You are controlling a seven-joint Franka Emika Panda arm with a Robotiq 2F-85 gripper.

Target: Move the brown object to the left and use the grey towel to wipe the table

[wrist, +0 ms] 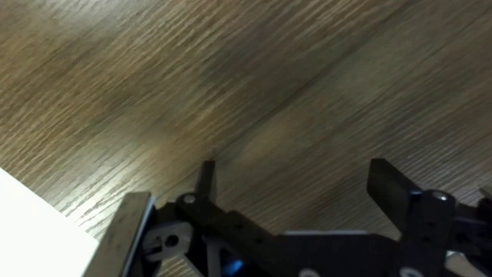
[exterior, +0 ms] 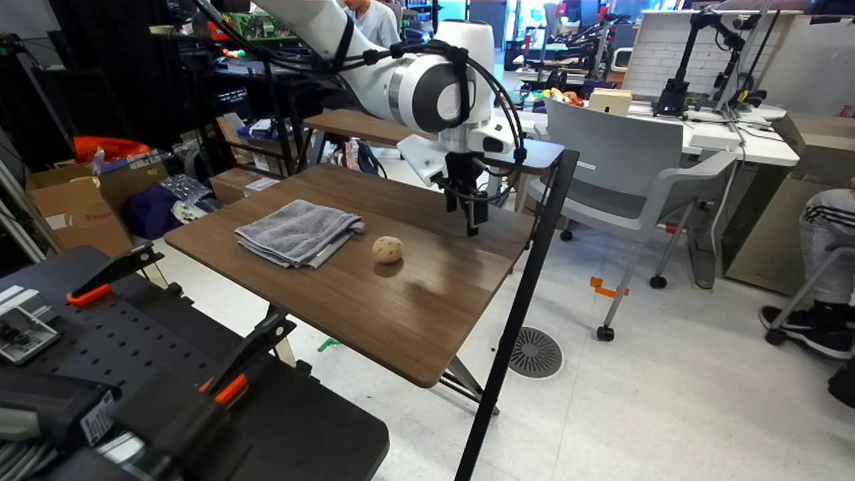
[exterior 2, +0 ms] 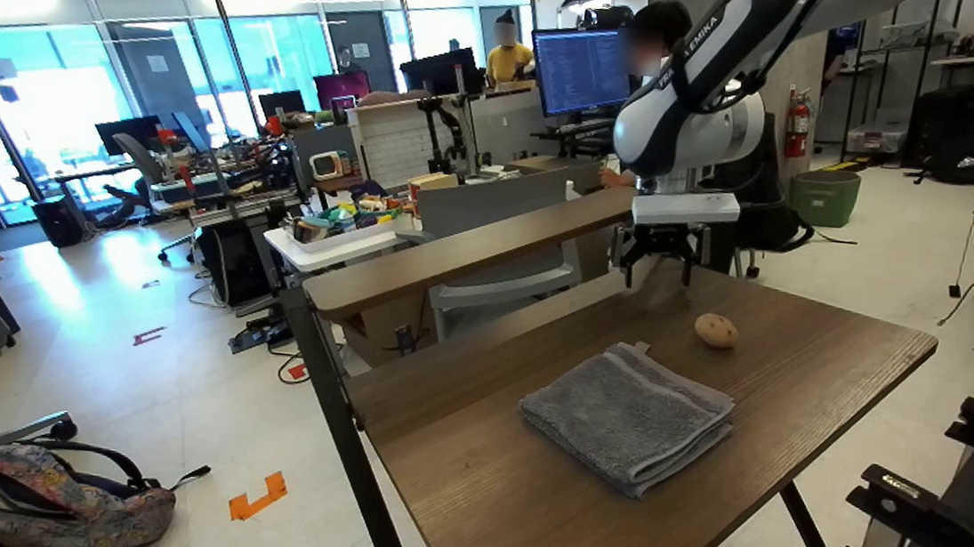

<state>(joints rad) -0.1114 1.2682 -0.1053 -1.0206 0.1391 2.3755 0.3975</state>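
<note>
While your gripper (wrist: 293,163) hangs above the wood-look table (exterior: 374,321), its fingers (wrist: 388,186) are spread wide, and wood grain fills the gap between them in the wrist view. You have the potato (exterior: 387,250) resting on the table, and in an exterior view it sits between your gripper and the folded grey towel (exterior: 297,230), near the towel but apart from it. The towel lies flat on the same surface, its layers stacked and slightly rumpled, well apart from your fingers.
</note>
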